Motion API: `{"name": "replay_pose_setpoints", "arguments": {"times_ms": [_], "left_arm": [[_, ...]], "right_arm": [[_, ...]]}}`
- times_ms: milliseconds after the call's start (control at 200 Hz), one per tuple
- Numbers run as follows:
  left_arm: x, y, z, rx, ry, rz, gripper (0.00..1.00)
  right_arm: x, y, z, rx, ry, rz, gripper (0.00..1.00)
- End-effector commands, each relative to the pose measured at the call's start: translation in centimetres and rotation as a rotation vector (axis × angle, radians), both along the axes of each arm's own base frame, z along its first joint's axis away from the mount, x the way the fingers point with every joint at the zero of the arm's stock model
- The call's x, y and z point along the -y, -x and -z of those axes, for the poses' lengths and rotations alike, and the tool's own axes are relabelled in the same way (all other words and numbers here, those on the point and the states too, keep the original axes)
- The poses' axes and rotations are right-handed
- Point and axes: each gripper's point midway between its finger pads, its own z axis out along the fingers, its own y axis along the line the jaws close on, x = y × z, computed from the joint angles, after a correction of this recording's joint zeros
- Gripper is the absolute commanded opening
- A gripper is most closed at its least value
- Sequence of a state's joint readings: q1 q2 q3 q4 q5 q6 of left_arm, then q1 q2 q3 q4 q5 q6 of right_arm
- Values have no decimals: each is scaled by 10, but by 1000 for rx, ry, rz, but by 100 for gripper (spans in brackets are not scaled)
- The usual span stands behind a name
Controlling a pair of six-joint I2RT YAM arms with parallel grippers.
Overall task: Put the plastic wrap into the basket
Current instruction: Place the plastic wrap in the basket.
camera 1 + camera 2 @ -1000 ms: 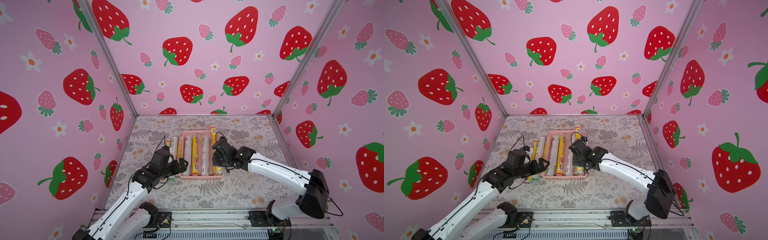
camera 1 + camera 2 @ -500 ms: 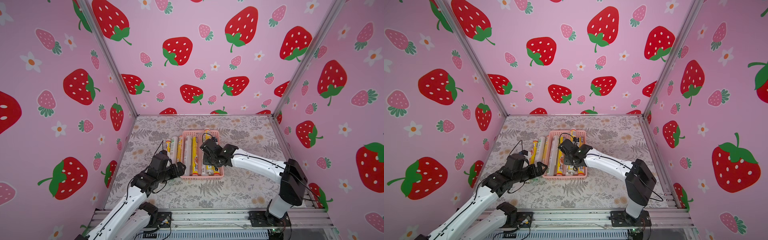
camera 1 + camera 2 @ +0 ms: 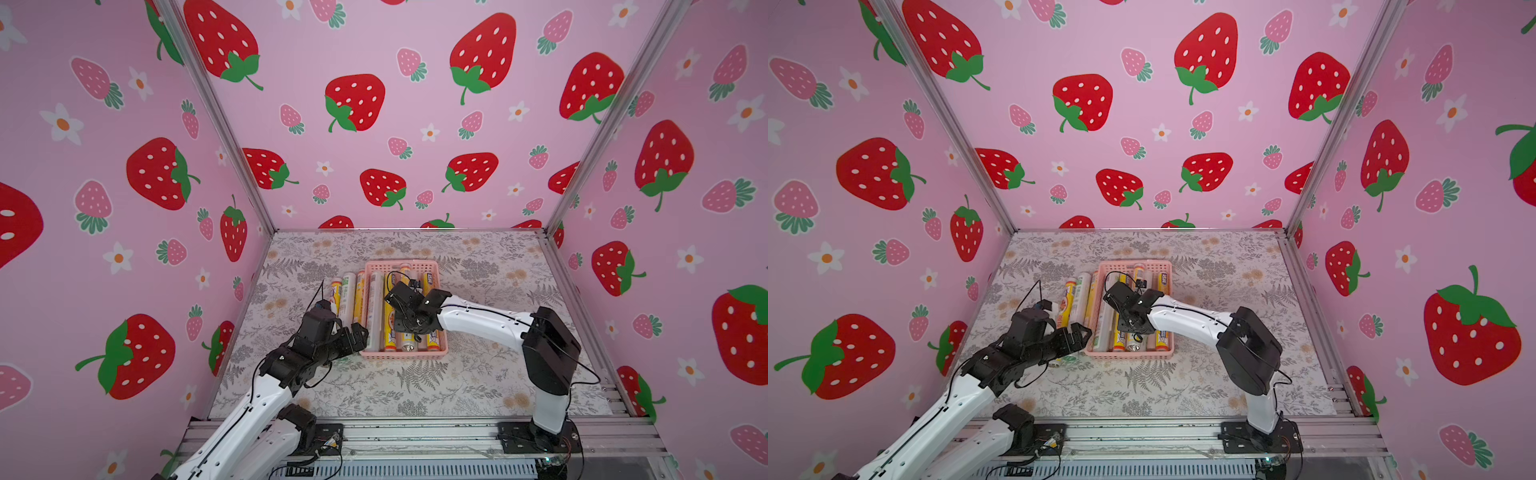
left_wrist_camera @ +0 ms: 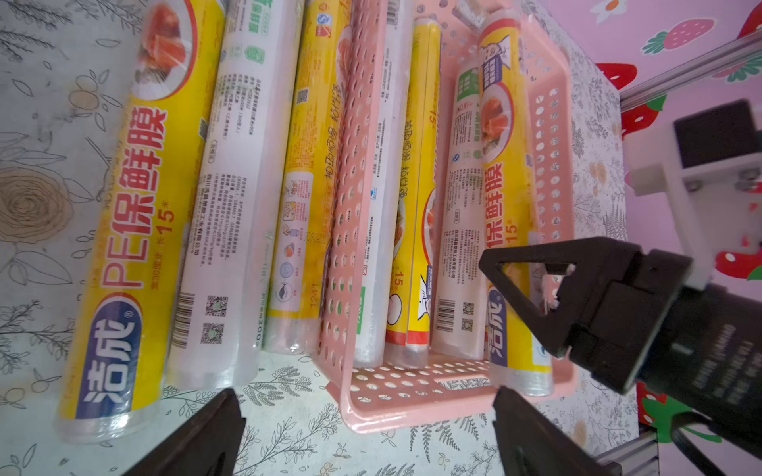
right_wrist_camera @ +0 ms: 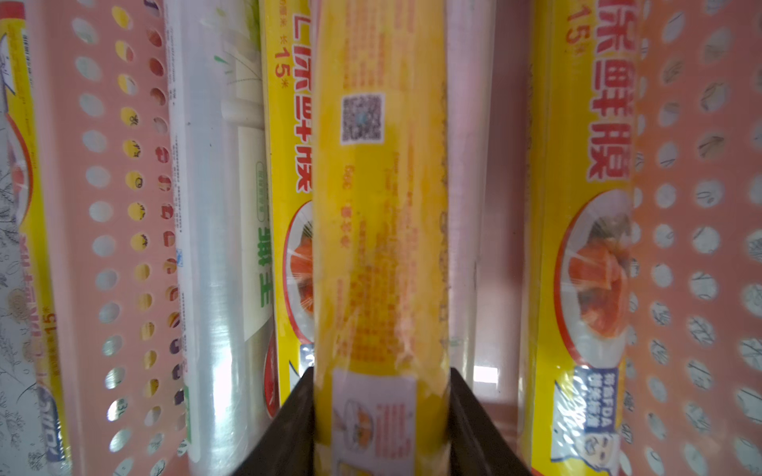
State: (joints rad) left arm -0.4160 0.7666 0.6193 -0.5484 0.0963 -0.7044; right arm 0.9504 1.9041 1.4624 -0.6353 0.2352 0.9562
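The pink basket [image 3: 405, 354] [image 3: 1128, 353] lies mid-table with several plastic wrap rolls in it, yellow and white. My right gripper [image 3: 409, 322] [image 5: 381, 379] hangs over the basket's middle, shut on a yellow plastic wrap roll [image 5: 379, 206] that runs lengthwise just above the rolls lying there. Three more rolls lie on the table against the basket's left side: yellow [image 4: 136, 214], white [image 4: 235, 206], yellow [image 4: 309, 165]. My left gripper [image 3: 359, 332] [image 4: 365, 395] is open and holds nothing, by the basket's front left corner [image 4: 350, 412].
Pink strawberry walls close in the left, back and right. An aluminium rail [image 3: 415, 432] runs along the front edge. The right arm [image 3: 548, 349] reaches in from the front right, and the floral cloth [image 3: 478, 374] covers the table.
My right gripper has carried the yellow roll from the basket's right edge leftward to over its middle. My left gripper has drawn back slightly and stays open.
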Motion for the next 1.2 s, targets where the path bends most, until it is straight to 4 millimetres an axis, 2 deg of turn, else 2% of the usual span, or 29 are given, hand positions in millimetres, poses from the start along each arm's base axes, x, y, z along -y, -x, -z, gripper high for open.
{"name": "replay_pose_setpoints", "arguments": {"times_ms": [0,215,435,555,775,860,1061,1196], "left_arm": [[-8,0,-2,16,-28,-22,100],[-4,-1,-3,11,-13,-12,100],[-6,9,0,-5,1,-11,100],[-12,11,0,9,-1,-43,100],[-10,8,-10,23,14,-44,100],[-9,8,-10,17,17,-42,100],[-10,10,-8,9,14,-48,100],[-15,9,-7,-11,-5,-80,100]], "right_arm": [[-11,-4,-4,28,-14,8,37],[-13,-7,10,31,23,28,36],[-14,-9,29,24,49,29,36],[-8,-9,29,34,80,43,37],[13,-7,23,66,122,76,40],[12,-6,26,57,129,56,44],[4,-6,37,38,118,45,45],[2,-6,39,37,110,41,51]]}}
